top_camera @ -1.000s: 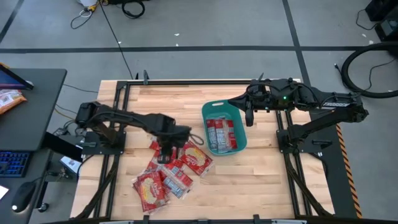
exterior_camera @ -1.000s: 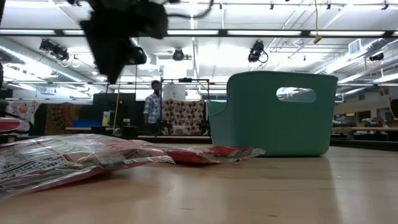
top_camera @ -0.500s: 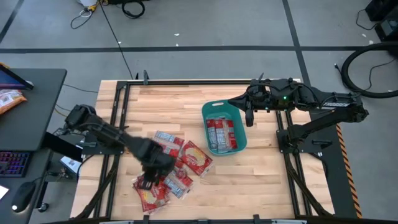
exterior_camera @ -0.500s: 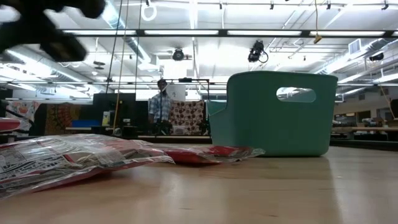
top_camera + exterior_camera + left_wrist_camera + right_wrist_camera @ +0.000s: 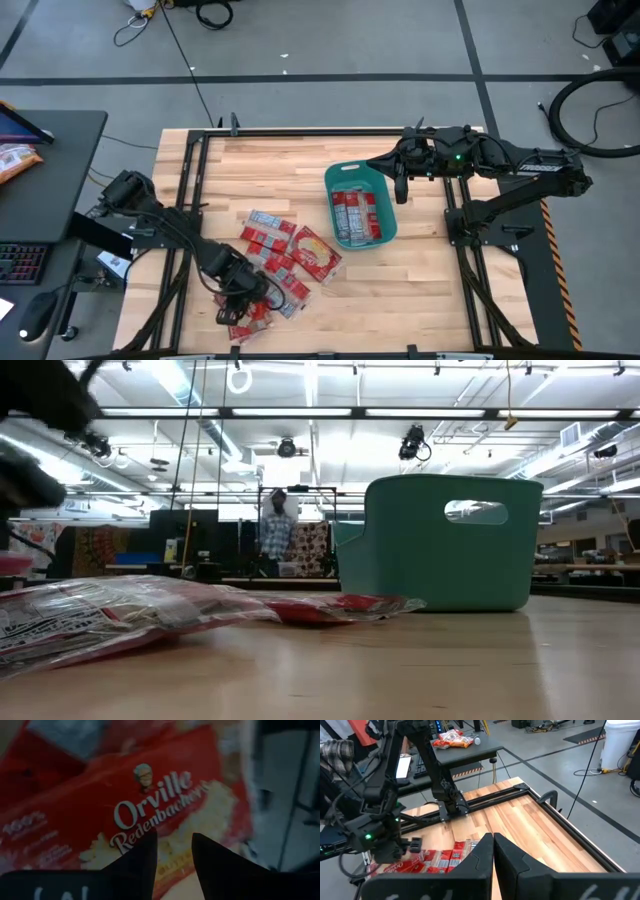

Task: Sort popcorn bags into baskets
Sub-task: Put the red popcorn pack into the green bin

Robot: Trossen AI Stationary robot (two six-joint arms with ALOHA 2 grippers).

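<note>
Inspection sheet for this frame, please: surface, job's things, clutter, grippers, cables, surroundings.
Surface: wooden table, bare beyond the items below.
Job's things: loose red popcorn bags piled on the table's left half; teal basket right of centre with bags already inside.
Clutter: nothing seen on the table.
Grippers: left gripper low over the pile's near end, fingers apart above a bag, nothing held; right gripper shut, empty, above the basket's right rim.
Cables: loose cables on the floor beyond the table.
Surroundings: side desk at left with an orange snack bag; a person standing far off.
</note>
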